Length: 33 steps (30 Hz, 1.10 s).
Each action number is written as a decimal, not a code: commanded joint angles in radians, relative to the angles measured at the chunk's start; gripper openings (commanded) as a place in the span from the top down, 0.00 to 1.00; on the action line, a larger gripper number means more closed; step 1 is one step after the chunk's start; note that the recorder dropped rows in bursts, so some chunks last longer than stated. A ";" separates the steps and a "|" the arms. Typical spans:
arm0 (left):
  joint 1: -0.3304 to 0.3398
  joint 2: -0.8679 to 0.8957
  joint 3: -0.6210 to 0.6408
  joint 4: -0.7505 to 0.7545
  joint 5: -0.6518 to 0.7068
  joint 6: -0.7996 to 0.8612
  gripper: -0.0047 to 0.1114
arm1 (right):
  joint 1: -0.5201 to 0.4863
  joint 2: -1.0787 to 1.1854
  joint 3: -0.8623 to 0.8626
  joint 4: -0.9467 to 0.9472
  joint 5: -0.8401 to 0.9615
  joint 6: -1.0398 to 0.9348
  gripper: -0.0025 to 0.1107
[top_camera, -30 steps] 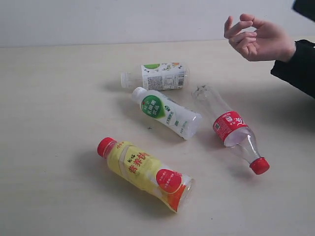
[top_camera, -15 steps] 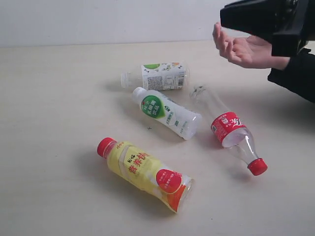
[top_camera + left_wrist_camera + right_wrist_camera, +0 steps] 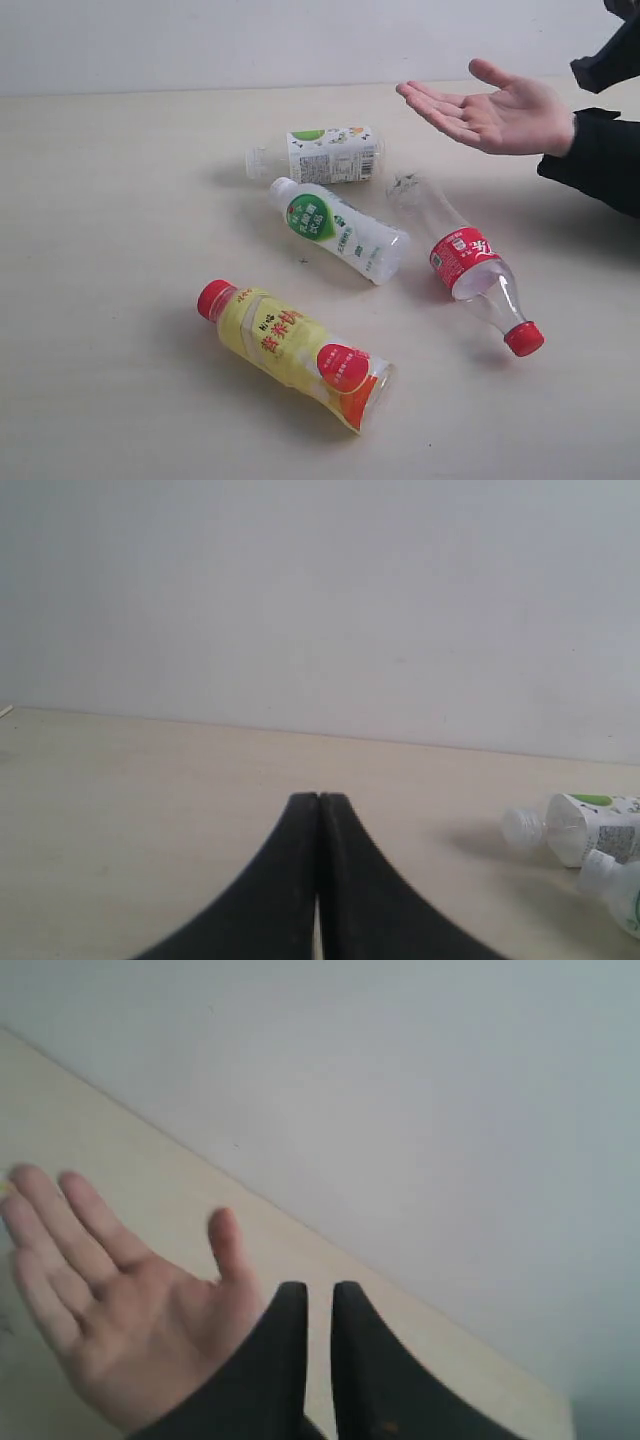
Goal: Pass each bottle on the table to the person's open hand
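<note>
Four bottles lie on the table. The yellow-labelled bottle with a red cap is nearest the front. The clear bottle with a red label lies to the right. The white bottle with a green logo is in the middle, and the clear bottle with a white-green label lies behind it. The person's hand is held open, palm up, at the back right. My right gripper hovers by that hand, its fingers a narrow gap apart and empty. My left gripper is shut and empty, with the white-green labelled bottle far off to its side.
A black sleeve runs from the hand to the right edge. A dark part of my right arm fills the exterior view's upper right corner. A pale wall stands behind the table. My left gripper does not show in the exterior view.
The person's hand has uncurled into a flat open palm. My right gripper passed over the hand and has drawn back to the upper right corner. The bottles have hardly moved.
</note>
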 commanded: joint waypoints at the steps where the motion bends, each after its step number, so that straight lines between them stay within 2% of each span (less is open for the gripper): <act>1: -0.003 -0.006 0.001 0.001 -0.007 0.001 0.96 | 0.063 0.062 0.012 0.143 0.341 -0.251 0.88; 2: -0.003 -0.006 0.001 0.001 -0.007 0.001 0.96 | 0.074 0.078 0.002 0.204 0.409 -0.318 0.88; 3: -0.003 -0.006 0.001 0.001 -0.007 0.001 0.96 | 0.087 0.128 -0.043 0.400 0.530 -0.461 0.88; 4: -0.003 -0.006 0.001 0.001 -0.007 0.001 0.96 | 0.087 0.157 -0.077 0.520 0.576 -0.537 0.88; 6: -0.003 -0.006 0.001 0.001 -0.007 0.001 0.96 | 0.087 0.268 -0.229 1.043 0.710 -0.876 0.88; 8: -0.003 -0.006 0.001 0.001 -0.007 0.001 0.96 | 0.087 0.359 -0.342 1.381 0.833 -1.143 0.87; 9: -0.003 -0.006 0.001 0.001 -0.007 0.001 0.96 | 0.087 0.394 -0.366 1.502 0.870 -1.230 0.85; 11: -0.003 -0.006 0.001 0.001 -0.007 0.001 0.96 | 0.087 0.458 -0.387 1.677 0.878 -1.339 0.74; 12: -0.003 -0.006 0.001 0.001 -0.007 0.001 0.96 | 0.093 0.492 -0.387 1.716 0.856 -1.353 0.65; 15: -0.003 -0.006 0.001 0.001 -0.007 0.001 0.96 | 0.093 0.535 -0.387 1.746 0.815 -1.353 0.50; 20: -0.003 -0.006 0.001 0.001 -0.007 0.001 0.96 | 0.093 0.586 -0.387 1.746 0.790 -1.360 0.34; 23: -0.003 -0.006 0.001 0.001 -0.007 0.001 0.96 | 0.098 0.608 -0.387 1.746 0.784 -1.381 0.31; 33: -0.003 -0.006 0.001 0.001 -0.007 0.001 0.96 | 0.164 0.653 -0.387 1.765 0.694 -1.387 0.31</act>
